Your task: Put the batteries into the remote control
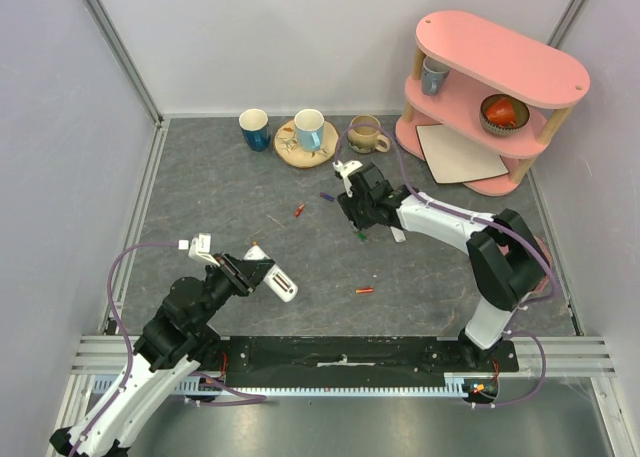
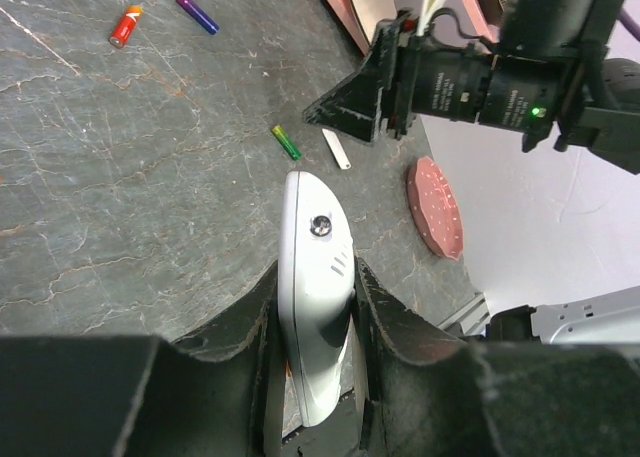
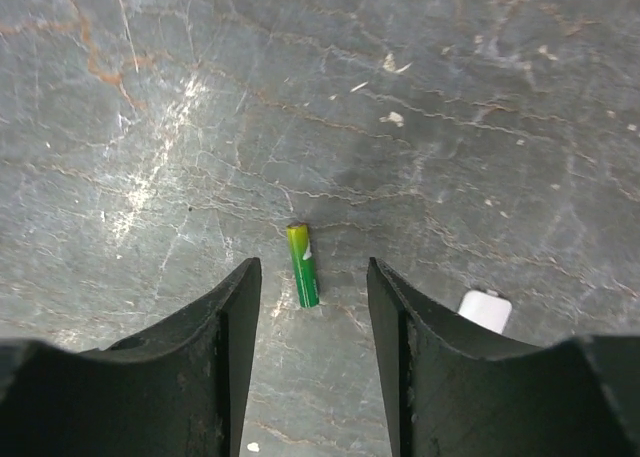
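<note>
The green battery (image 3: 303,265) lies flat on the grey table (image 3: 150,127), at lower centre of the right wrist view. It sits in the gap between the fingers of the right gripper (image 3: 312,269), which is released and holds nothing. The battery is a shade nearer the finger on the left of that frame. If you close on it, that finger probably meets it first, and a round, thin thing like this may roll or skid out instead of seating. The fingertips are still above the table, but how high you cannot tell, so a close made too high could pinch only its top and flick it away. A small white piece (image 3: 485,309) lies just beside the finger on the right of the frame and could get nudged. The battery's long axis runs almost straight up and down the frame, across the closing direction, with its yellow end toward the top. Lower left in the top view, the left gripper (image 1: 250,272) is clenched on the sides of the remote control (image 1: 278,280). The remote's long axis slants toward the lower right, and its free end points that way.
</note>
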